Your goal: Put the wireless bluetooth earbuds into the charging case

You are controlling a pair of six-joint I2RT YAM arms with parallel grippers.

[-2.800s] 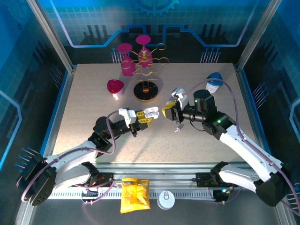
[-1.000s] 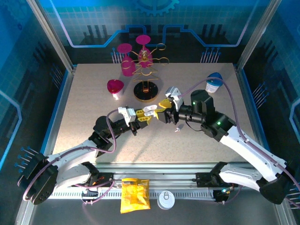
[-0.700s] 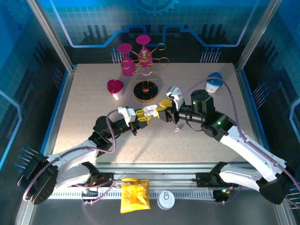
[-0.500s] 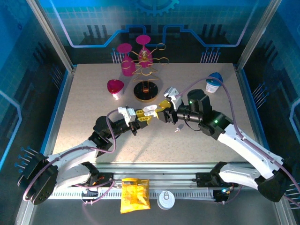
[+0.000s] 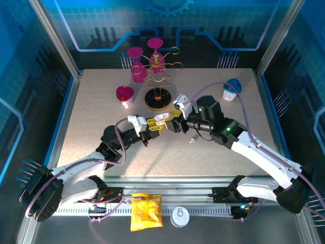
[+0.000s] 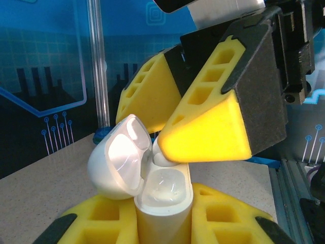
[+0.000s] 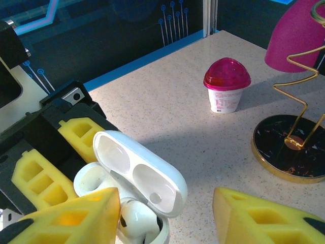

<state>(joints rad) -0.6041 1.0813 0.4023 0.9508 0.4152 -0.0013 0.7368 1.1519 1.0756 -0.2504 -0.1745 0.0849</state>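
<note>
One earbud (image 7: 137, 221) sits stem-down in a well of the charging case (image 7: 138, 175), whose lid is hinged open. The left gripper (image 5: 154, 125) is clenched on the case body and holds it upright over the middle of the desk (image 5: 101, 137), clear of the surface. The right gripper (image 7: 166, 202) meets it from the right with its jaws spread. One yellow finger (image 6: 203, 137) touches the earbud and the other stands well apart, so nothing is clamped.

The near half of the desk and its left side lie bare but for the other earbud, just right of the middle. Toward the far edge stand one gold wire stand (image 5: 158, 99) carrying two pink glasses (image 5: 136, 66) and, just left of it, one pink-lidded cup (image 5: 124, 95). One blue-lidded cup (image 5: 232, 89) stands near the far right corner. Past the near edge, on the rail, lie one yellow packet (image 5: 146, 211) and one round tin (image 5: 179, 217).
</note>
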